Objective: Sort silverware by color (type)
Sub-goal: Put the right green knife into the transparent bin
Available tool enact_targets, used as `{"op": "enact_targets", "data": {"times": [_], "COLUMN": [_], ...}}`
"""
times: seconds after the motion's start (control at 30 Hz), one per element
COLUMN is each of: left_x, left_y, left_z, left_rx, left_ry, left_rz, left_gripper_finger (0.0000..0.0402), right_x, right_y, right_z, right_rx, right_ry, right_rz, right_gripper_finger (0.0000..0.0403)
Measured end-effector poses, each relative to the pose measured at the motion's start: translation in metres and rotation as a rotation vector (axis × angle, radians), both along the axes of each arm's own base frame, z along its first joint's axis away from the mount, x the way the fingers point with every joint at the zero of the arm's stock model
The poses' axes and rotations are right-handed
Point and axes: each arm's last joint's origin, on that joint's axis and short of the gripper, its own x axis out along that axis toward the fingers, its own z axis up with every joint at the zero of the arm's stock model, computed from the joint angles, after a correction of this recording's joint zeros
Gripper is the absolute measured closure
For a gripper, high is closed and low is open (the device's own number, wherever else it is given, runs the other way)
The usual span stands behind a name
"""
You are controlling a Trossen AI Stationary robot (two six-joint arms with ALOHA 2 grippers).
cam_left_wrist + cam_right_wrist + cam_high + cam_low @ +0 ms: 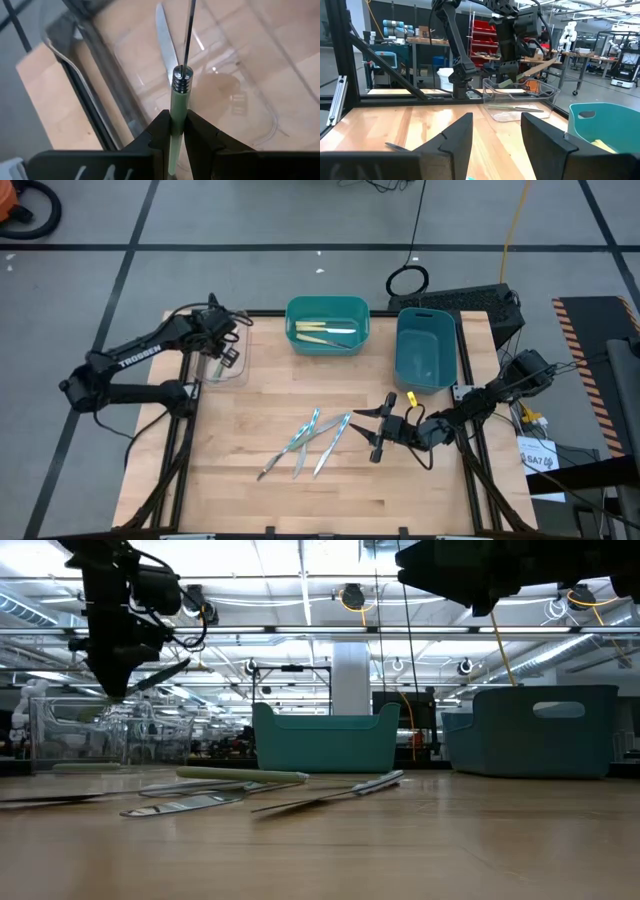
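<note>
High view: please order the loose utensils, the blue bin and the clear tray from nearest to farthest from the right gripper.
From the right gripper:
1. Loose utensils, on the bare wood beside it, toward the table's middle.
2. Blue bin, at the back right.
3. Clear tray, at the far left corner, under the left gripper.

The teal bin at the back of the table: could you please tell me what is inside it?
In the high view the teal bin holds a few yellow-handled utensils lying on its floor. Their exact count is hard to tell, and from the low view its wall hides them entirely.
</note>
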Motion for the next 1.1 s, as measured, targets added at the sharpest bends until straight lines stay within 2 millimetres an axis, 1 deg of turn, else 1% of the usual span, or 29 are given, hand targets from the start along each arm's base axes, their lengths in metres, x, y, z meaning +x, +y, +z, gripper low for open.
{"op": "enact_targets", "data": {"times": [0.2,0.4,0.77,0.83,1.0,1.1], "left_x": [-0.004,-0.004,-0.005,-0.005,-0.005,-0.005], "left_y": [0.001,0.004,0.004,0.004,0.004,0.004], "left_z": [-0.009,-0.018,-0.019,-0.019,-0.02,-0.019], "left_rx": [-0.032,-0.015,-0.016,-0.017,-0.017,-0.016], "left_ry": [-0.007,-0.038,-0.054,-0.056,-0.058,-0.06], "left_rz": [0.034,0.071,0.123,0.132,0.14,0.142], "left_gripper_finger": [0.0353,0.0353,0.0351,0.0344,0.0307,0.0291], "right_x": [0.0,0.0,0.0,0.0,0.0,0.0], "right_y": [0.0,0.0,0.0,0.0,0.0,0.0], "right_z": [-0.001,-0.001,-0.001,-0.001,-0.001,-0.001], "right_rx": [-0.004,-0.004,-0.004,-0.004,-0.004,-0.004], "right_ry": [0.007,0.007,0.007,0.007,0.007,0.007], "right_rz": [0.0,0.0,0.0,0.0,0.0,0.0], "right_gripper_finger": [0.0243,0.0243,0.0243,0.0243,0.0243,0.0243]}}
